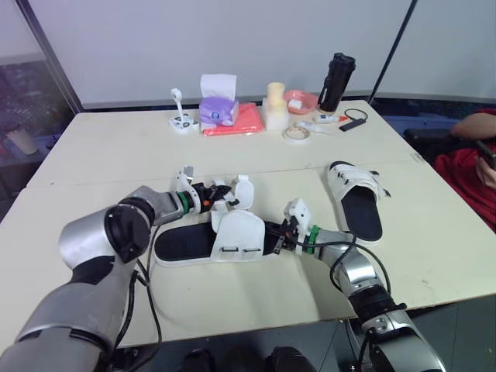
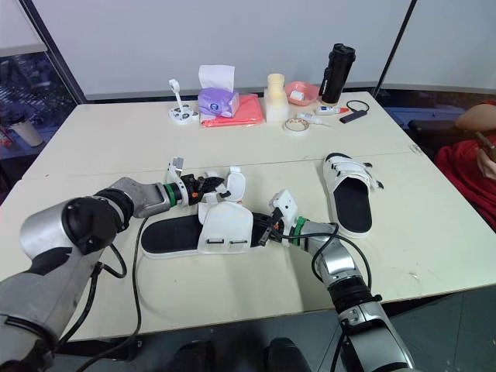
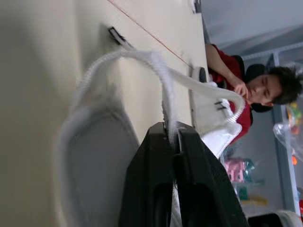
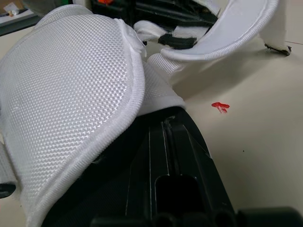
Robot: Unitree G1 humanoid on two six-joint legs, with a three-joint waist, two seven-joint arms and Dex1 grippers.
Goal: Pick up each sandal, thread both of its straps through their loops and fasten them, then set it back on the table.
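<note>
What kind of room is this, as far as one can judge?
Probably an office or lab workroom: pale tables pushed together, everyday desk things such as a tissue box and a tape roll, and a person at the side.

Sandal upper: white woven mesh cloth, rough, matt, corded edge. Strap: same white cloth. Tabletop: smooth, matt cream. Right end effector: smooth black plastic, slight sheen.
</note>
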